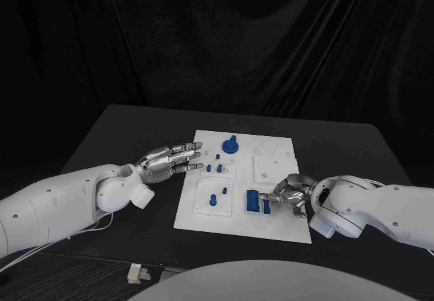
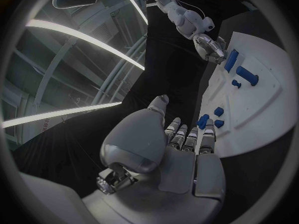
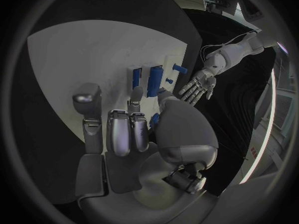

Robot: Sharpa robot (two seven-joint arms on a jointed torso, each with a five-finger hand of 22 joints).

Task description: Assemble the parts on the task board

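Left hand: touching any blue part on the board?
Apart. In the head view the left hand hovers open at the task board's left edge, with white board showing between its fingertips and the nearest small blue parts.

Black table [image 1: 135, 135]: matte top, rounded far corners, across the middle of the head view. Black curtain [image 1: 217, 50]: behind the table, hanging in soft vertical folds, closing off the whole background. Dark carpet [image 1: 54, 282]: below the table's near edge, at the lower left. Small pale block [image 1: 135, 273]: on the carpet, just beside that near edge; kind impossible to tell.
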